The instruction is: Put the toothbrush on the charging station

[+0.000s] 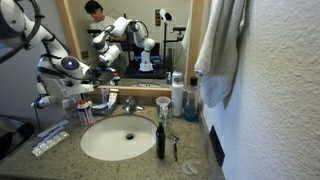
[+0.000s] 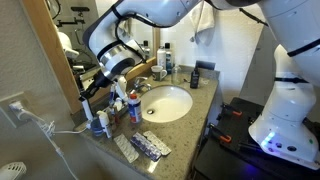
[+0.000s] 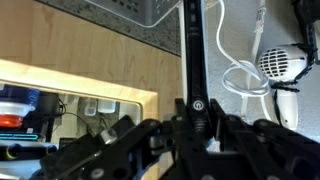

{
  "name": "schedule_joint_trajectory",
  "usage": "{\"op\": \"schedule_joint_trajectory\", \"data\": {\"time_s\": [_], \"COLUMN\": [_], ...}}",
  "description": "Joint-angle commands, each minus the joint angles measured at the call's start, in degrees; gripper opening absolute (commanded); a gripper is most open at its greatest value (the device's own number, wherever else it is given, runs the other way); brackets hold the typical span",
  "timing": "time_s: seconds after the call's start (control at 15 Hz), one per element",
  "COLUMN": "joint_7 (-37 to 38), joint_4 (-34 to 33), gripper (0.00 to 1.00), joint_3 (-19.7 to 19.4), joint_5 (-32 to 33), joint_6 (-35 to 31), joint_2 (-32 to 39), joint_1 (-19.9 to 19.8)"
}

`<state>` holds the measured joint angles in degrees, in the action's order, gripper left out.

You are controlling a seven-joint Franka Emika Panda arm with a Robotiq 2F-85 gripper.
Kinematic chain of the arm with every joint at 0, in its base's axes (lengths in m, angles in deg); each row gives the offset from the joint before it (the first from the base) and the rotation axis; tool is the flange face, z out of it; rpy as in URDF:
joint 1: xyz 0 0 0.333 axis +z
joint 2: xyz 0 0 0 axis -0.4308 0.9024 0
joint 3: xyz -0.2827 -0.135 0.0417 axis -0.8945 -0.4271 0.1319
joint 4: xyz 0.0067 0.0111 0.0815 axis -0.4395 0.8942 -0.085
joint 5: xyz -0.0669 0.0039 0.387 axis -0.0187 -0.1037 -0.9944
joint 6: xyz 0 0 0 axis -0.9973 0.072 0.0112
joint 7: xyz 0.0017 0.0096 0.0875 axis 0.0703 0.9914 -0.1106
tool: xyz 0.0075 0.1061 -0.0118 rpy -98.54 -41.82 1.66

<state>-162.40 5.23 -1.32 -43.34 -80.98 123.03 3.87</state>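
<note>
My gripper (image 3: pixel 192 125) is shut on the toothbrush (image 3: pixel 191 60), a slim black handle with a power button that runs up the middle of the wrist view. In both exterior views the gripper (image 1: pixel 88 88) (image 2: pixel 103 86) hangs over the counter's end beside the sink, above a cluster of small white and blue items (image 1: pixel 85 110) (image 2: pixel 102 122). The toothbrush shows as a dark stick (image 2: pixel 92 90) in the jaws. I cannot pick out the charging station among those items.
The oval sink (image 1: pixel 118 140) (image 2: pixel 168 103) fills the middle of the granite counter, with the faucet (image 1: pixel 130 103) behind it. A tall dark bottle (image 1: pixel 160 138) stands at its rim and flat blister packs of pills lie near the edge. A towel (image 1: pixel 220 50) hangs nearby; a hair dryer (image 3: pixel 283 65) and white cable (image 3: pixel 240 78) lie below the wrist.
</note>
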Motion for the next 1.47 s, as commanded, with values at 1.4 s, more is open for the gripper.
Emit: {"op": "schedule_joint_trajectory", "data": {"time_s": [1.4], "joint_7": [14.1], "joint_4": [1.6], "gripper": [0.07], "joint_3": [-0.6], "joint_5": [18.5], "joint_6": [11.7], "joint_2": [-0.4], "joint_1": [-2.8]}}
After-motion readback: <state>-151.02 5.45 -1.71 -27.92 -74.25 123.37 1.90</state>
